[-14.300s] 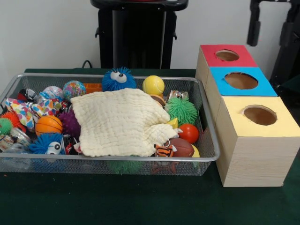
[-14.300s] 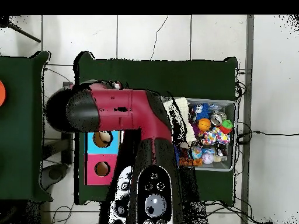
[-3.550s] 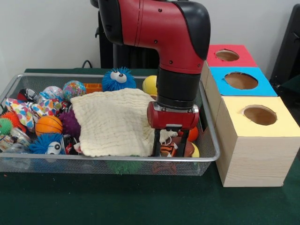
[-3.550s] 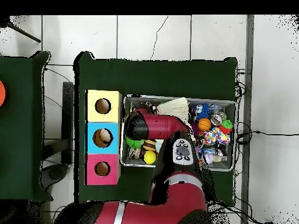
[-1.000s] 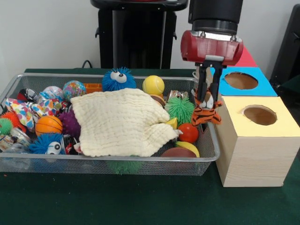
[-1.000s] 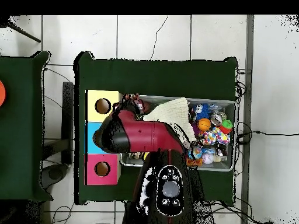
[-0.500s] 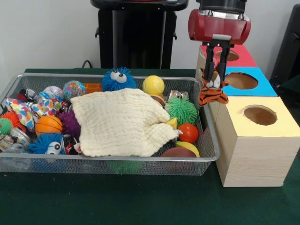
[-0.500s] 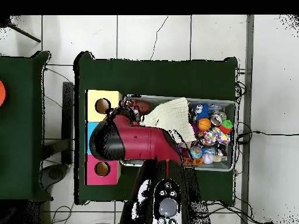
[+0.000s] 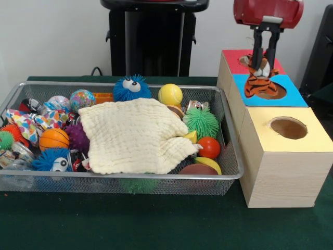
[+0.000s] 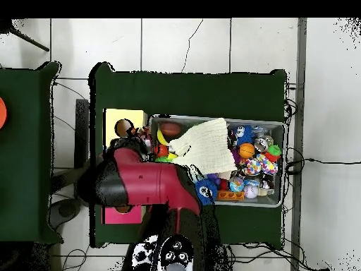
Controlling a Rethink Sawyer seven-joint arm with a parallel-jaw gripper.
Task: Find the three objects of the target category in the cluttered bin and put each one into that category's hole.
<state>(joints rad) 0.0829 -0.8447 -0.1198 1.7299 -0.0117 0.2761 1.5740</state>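
My gripper hangs over the yellow box, pinching a tiger toy.

My two fingers are pressed together on the tiger's head, and its striped body dangles high above the yellow box, at the hole's edge nearest the wire bin. The red box and blue box stand in line with it, their tops bare, with open air around my tool. In the bin, a cream cloth covers the middle; balls crowd both end walls.
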